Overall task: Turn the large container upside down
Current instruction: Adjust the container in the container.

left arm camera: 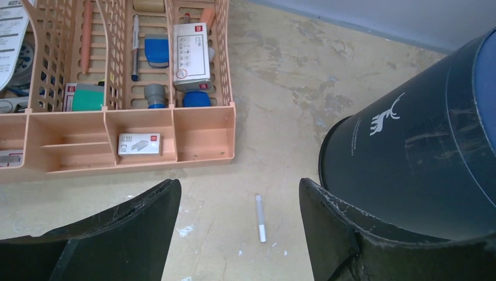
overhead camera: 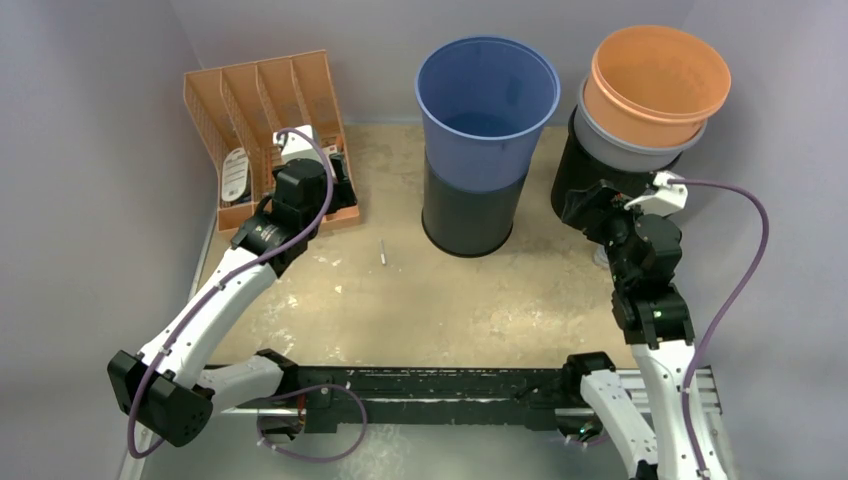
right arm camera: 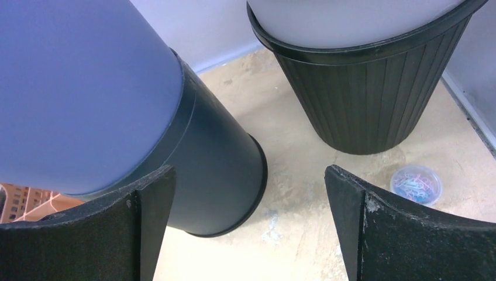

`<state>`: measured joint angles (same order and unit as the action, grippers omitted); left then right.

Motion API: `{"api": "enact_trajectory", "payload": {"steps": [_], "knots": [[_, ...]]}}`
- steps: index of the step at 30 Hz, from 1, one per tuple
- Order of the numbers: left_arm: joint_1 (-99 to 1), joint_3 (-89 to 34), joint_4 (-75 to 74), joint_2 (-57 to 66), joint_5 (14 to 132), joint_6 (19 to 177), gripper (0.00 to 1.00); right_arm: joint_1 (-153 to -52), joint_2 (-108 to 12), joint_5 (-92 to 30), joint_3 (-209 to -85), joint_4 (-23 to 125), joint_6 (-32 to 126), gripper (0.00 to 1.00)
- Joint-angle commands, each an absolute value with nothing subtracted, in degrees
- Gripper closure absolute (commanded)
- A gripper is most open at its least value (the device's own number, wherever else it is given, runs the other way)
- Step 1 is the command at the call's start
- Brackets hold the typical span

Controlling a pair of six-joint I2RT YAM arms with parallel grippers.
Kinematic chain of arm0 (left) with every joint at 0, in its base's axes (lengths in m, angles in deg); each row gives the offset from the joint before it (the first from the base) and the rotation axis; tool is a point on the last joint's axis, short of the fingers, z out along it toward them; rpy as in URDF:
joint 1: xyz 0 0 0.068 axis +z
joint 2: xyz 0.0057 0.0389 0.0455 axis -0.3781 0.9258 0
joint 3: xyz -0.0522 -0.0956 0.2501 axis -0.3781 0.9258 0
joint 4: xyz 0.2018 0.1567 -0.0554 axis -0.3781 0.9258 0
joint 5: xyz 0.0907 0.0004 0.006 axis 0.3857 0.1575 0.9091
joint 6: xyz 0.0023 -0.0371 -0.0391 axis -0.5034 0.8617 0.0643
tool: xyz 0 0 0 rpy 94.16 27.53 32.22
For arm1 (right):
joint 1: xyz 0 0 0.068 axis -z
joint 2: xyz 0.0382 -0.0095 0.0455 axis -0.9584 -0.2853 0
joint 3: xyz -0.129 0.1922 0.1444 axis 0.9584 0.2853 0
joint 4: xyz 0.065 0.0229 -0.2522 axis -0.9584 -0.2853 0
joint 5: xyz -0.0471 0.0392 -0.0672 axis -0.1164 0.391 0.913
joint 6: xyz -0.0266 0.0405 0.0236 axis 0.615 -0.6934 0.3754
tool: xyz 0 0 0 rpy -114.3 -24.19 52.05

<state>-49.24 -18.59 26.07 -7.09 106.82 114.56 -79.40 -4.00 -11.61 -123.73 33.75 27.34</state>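
— Scuffed beige worktop point(overhead camera: 450, 300), grey walls round it, two arms reaching in from the near edge. Where is the big one?

— Middle of the back. Tall blue bin point(overhead camera: 470, 150), upright with its mouth up. Its lower half is sunk in a dark bin point(overhead camera: 468, 220) with a white deer printed on the side.

— Anything gripping it?

— No. The left end effector point(left arm camera: 237, 199) is spread wide with nothing between its fingers. It hangs near the front corner of the peach desk organizer point(left arm camera: 205, 126), and the dark bin is just to its right. A small white stick point(left arm camera: 260, 218) lies flat on the worktop under the gap.

— And the other one?

— The right end effector point(right arm camera: 250, 175) is spread wide too, and empty. It points between the blue bin and the stack at the back right.

— What stack?

— An orange bucket point(overhead camera: 640, 110) inside a grey bucket point(overhead camera: 620, 140), both in a black ribbed bin point(overhead camera: 575, 175), all mouth up. A little clear tub of coloured paper clips point(right arm camera: 415, 183) sits on the worktop near that bin's foot.

— And in the organizer?

— Pens, a small box, a pack of staples, some sharing a compartment with other things.
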Motion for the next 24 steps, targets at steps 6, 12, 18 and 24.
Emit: {"api": "enact_trajectory", "payload": {"steps": [6,12,18,24], "knots": [[-49.4,-18.2,23.1,-8.8,106.8,114.7,0.26,-79.3,-4.9,-10.3,-123.7,35.1,27.9,0.0],[-49.4,-18.2,22.8,-8.8,106.7,114.7,0.26,-79.3,-4.7,-10.3,-123.4,35.0,27.9,0.0],[-49.4,-18.3,23.3,-8.8,106.8,114.8,0.26,-79.4,-5.5,-9.8,-124.1,33.5,28.3,0.0],[-49.4,-20.8,23.2,-9.2,105.7,113.0,0.26,-79.3,-12.3,-5.2,-136.2,24.4,29.0,0.0]]}}
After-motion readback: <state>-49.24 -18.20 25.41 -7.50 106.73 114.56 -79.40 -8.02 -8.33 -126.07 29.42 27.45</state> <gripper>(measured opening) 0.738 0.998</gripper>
